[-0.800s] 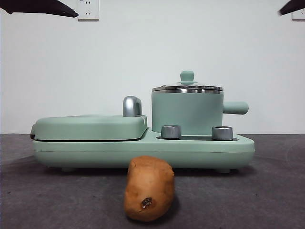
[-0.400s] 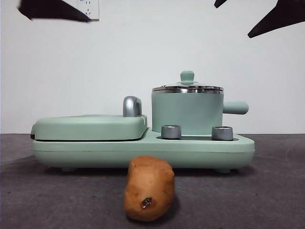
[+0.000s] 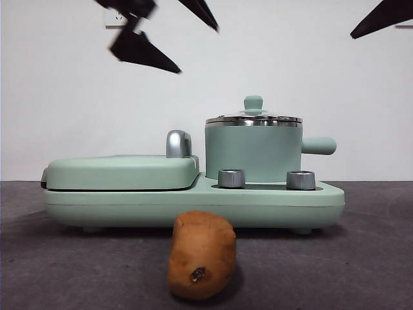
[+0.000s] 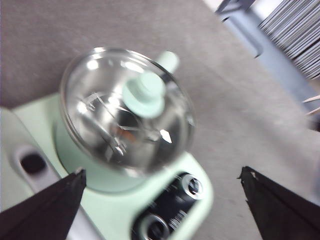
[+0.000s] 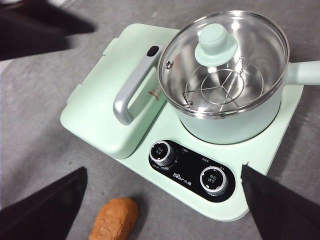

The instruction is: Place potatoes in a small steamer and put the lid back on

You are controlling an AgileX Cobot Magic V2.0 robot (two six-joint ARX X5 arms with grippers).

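A tan-brown potato (image 3: 202, 256) (image 5: 114, 220) lies on the grey table in front of the mint-green appliance. The small steamer (image 3: 253, 154) (image 5: 231, 124) stands on the appliance's right half, its stubby handle pointing right. On it rests the glass lid (image 3: 253, 119) (image 5: 262, 37) (image 4: 95, 107) with a green knob; a wire rack shows through the glass. My left gripper (image 3: 197, 50) (image 4: 161, 172) hangs open, high above and left of the steamer, touching nothing. My right gripper (image 5: 163, 171) is open too, high up; one of its dark jaws shows at the front view's top right corner.
The flat griddle section (image 3: 122, 172) (image 5: 105, 95) with its steel handle (image 3: 179, 143) fills the appliance's left half. Two steel knobs (image 3: 231, 178) sit on the base below the steamer. Grey table (image 3: 361, 258) surrounds the appliance.
The left gripper has come down and rightward from the top left corner toward the steamer. The right gripper's jaw has shifted slightly at the top right. Potato, steamer and lid have not moved.
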